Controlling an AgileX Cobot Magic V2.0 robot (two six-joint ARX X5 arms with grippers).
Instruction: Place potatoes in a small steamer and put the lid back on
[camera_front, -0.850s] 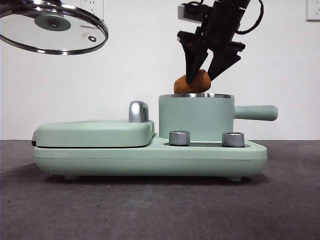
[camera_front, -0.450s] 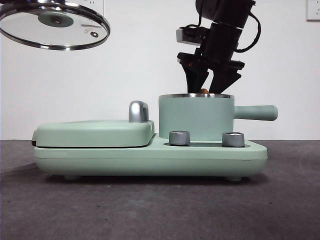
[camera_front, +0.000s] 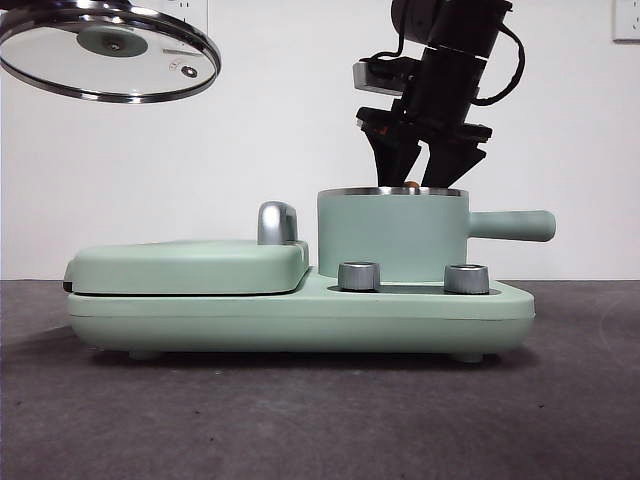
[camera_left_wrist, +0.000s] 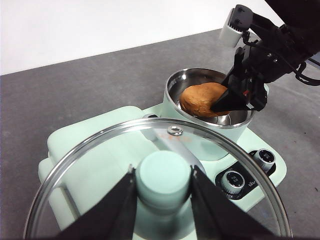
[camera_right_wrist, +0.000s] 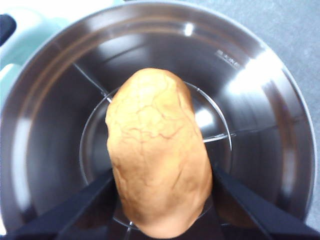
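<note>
The orange-brown, cracked potato (camera_right_wrist: 157, 150) hangs inside the mint-green steamer (camera_front: 390, 240), well above its steel floor. My right gripper (camera_right_wrist: 161, 176) is shut on it, one black jaw against each side. From the front, only a sliver of the potato (camera_front: 411, 184) shows above the steel rim between the jaws of the right gripper (camera_front: 420, 170). My left gripper (camera_left_wrist: 162, 172) is shut on the mint-green knob of the glass lid (camera_left_wrist: 100, 165). It holds the lid (camera_front: 110, 55) high at the upper left, well apart from the pot. The left wrist view also shows the potato (camera_left_wrist: 202, 98) in the steamer (camera_left_wrist: 175, 82).
The steamer stands on a mint-green cooker base (camera_front: 300, 320) with two steel dials (camera_front: 359, 276) (camera_front: 466, 278) in front. A flat griddle lid (camera_front: 190, 265) with a chrome handle (camera_front: 277, 222) lies to its left. The pot's side handle (camera_front: 515, 225) points right.
One second ago the right gripper held the potato above the rim; it has since lowered it into the pot. In the last half second almost nothing moved. The lid stays aloft.
</note>
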